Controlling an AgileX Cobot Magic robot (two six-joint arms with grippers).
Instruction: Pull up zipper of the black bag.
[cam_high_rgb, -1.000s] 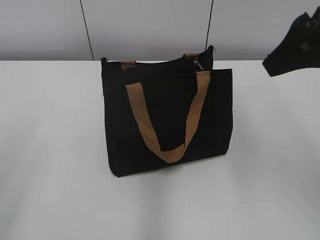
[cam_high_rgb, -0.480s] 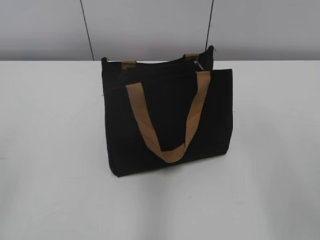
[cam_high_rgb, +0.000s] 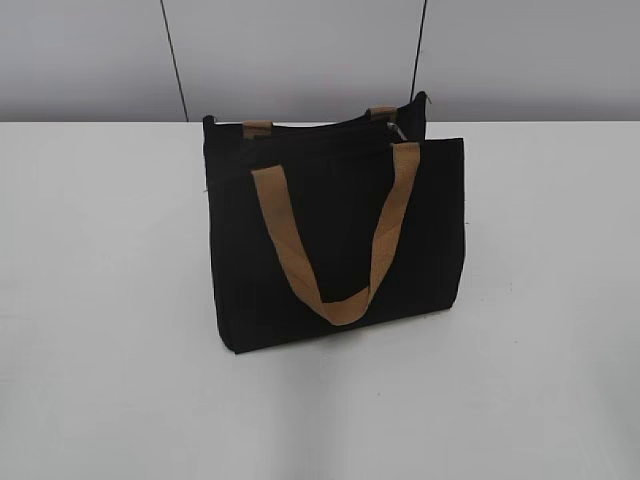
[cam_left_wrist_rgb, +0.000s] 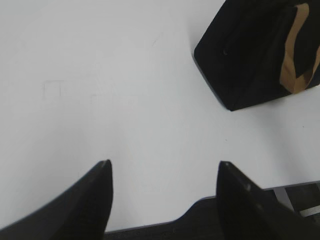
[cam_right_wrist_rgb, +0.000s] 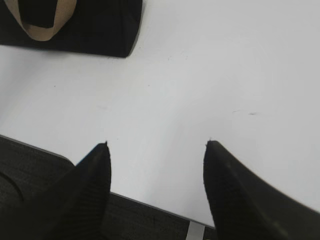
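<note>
Upright, black bag (cam_high_rgb: 335, 240) lies broadside, left-right.

The black bag (cam_high_rgb: 335, 235) stands upright at the frame's centre on the white worktop (cam_high_rgb: 100, 300). A tan handle (cam_high_rgb: 335, 240) hangs down its front; the silver zipper (cam_high_rgb: 398, 131) sits at its upper right.

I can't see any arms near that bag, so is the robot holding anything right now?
Nothing. Both the left gripper and right gripper are open over the table.
</note>
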